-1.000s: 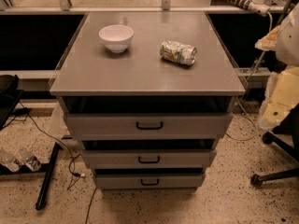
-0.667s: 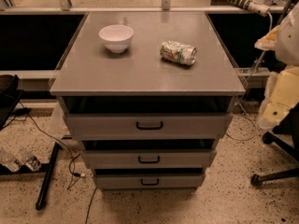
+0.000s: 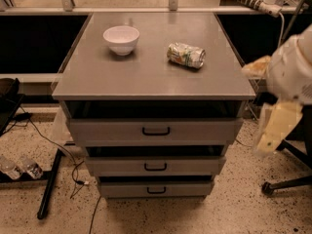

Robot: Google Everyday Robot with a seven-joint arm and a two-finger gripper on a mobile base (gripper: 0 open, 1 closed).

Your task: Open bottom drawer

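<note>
The grey cabinet (image 3: 146, 77) has three drawers stacked under its top. The bottom drawer (image 3: 126, 189) is the lowest and narrowest front, with a small black bar handle (image 3: 156, 190) and a dark gap above it. The middle drawer (image 3: 195, 165) and the top drawer (image 3: 204, 129) sit above it, each with a dark gap over its front. My gripper (image 3: 273, 128) hangs at the right of the cabinet, beside the top drawer's right end, well above and right of the bottom drawer and touching nothing.
A white bowl (image 3: 121, 39) and a crushed can (image 3: 185, 55) lie on the cabinet top. Bottles (image 3: 19, 167), cables and a black stand leg (image 3: 48, 189) are on the floor at left. A chair base with a wheel (image 3: 287, 184) stands at right.
My arm and gripper have moved down and a little left, closer to the cabinet's right side. The drawers, bowl and can have not moved.
</note>
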